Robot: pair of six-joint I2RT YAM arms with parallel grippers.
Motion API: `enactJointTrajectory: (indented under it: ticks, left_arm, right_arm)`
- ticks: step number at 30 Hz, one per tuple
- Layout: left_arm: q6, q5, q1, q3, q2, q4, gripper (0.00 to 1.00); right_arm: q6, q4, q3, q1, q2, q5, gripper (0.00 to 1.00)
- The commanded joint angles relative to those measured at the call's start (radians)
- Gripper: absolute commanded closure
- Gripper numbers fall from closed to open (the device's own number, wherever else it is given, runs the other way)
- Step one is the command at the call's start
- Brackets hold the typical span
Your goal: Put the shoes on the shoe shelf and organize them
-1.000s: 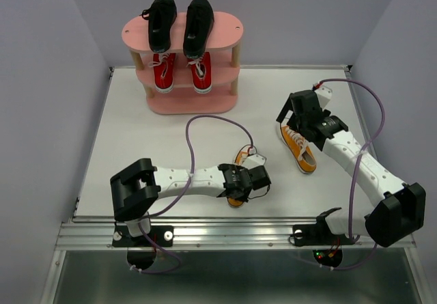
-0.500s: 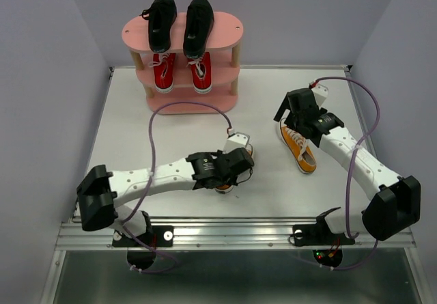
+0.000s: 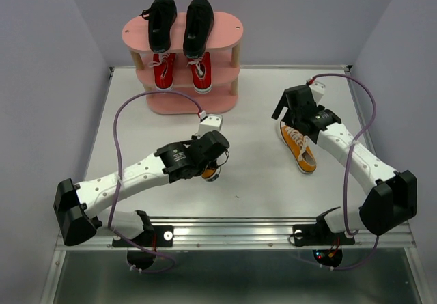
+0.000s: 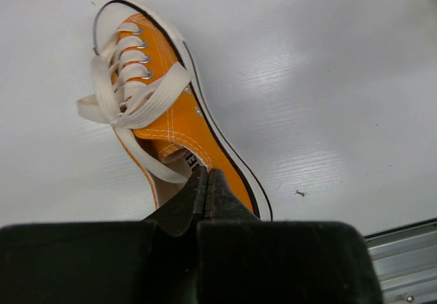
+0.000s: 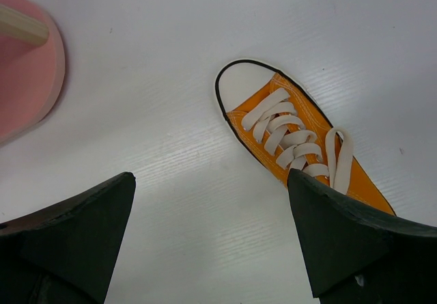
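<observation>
Holding orange shoe by side rim of its opening in clenched left gripper, over table short of shoe shelf; keep toe level toward bottom board (right gripper splayed above second orange shoe).

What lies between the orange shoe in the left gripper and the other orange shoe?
Nothing: the top view shows only bare table between the held orange shoe and the other orange shoe.

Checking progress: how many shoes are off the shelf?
2. First orange shoe: side rim of its opening pinched in the left gripper. Second orange shoe: on the table by the right gripper. None seem hidden.
</observation>
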Motion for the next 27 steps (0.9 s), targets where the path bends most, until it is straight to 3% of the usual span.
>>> enactJointTrajectory:
  ticks: [1, 6, 13, 14, 16, 17, 19, 27]
  left_arm:
    - [0.010, -0.069, -0.002, -0.024, -0.047, 0.058, 1.00]
    - [0.044, -0.060, 0.000, -0.102, -0.047, 0.142, 1.00]
    - [-0.069, 0.076, -0.002, -0.196, 0.038, 0.210, 0.99]
    - [-0.089, 0.099, -0.006, -0.205, 0.049, 0.211, 0.76]
    - [-0.129, 0.103, -0.018, -0.211, 0.071, 0.208, 0.48]
    - [-0.143, 0.100, -0.025, -0.214, 0.075, 0.205, 0.29]
    - [-0.175, 0.095, -0.032, -0.222, 0.078, 0.199, 0.13]
    - [-0.320, 0.107, -0.060, -0.265, 0.069, 0.164, 0.01]
  right_arm:
    - [-0.018, 0.041, 0.058, -0.006, 0.016, -0.019, 0.01]
    - [-0.024, 0.043, 0.060, -0.006, 0.014, -0.026, 0.01]
    - [-0.033, 0.047, 0.049, -0.006, 0.017, -0.036, 0.01]
    - [-0.035, 0.046, 0.049, -0.006, 0.019, -0.039, 0.01]
    - [-0.038, 0.046, 0.052, -0.006, 0.025, -0.049, 0.01]
    - [-0.043, 0.047, 0.054, -0.006, 0.025, -0.052, 0.01]
    - [-0.055, 0.047, 0.057, -0.006, 0.031, -0.059, 0.01]
    - [-0.075, 0.047, 0.060, -0.006, 0.027, -0.083, 0.01]
